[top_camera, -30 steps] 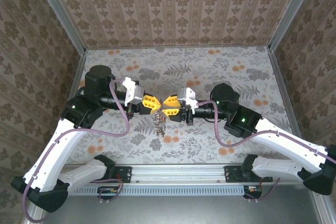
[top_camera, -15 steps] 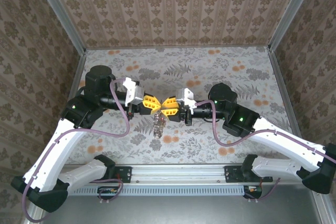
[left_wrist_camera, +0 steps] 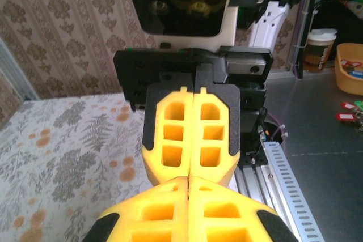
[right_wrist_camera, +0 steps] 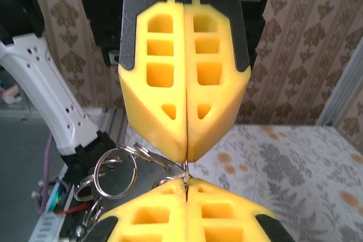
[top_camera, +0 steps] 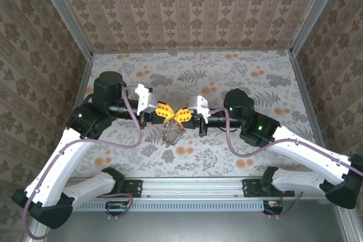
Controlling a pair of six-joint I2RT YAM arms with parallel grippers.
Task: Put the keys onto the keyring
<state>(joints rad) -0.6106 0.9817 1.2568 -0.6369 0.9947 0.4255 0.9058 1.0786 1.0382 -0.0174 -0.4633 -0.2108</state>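
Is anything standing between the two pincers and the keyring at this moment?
Nothing visible does. The left pincer and right pincer, both shut, meet tip to tip, and the keyring hangs right beside that junction, one thin wire of it apparently pinched there.

Top cam sits high behind the arm bases, looking down over the whole desk [top_camera: 244, 77]. Each wrist cam rides just behind its own fingers, super close. The left one looks past the left fingers [left_wrist_camera: 170, 194] straight at the right fingers [left_wrist_camera: 170, 122], and the right cam does the reverse. All three share that meeting spot.
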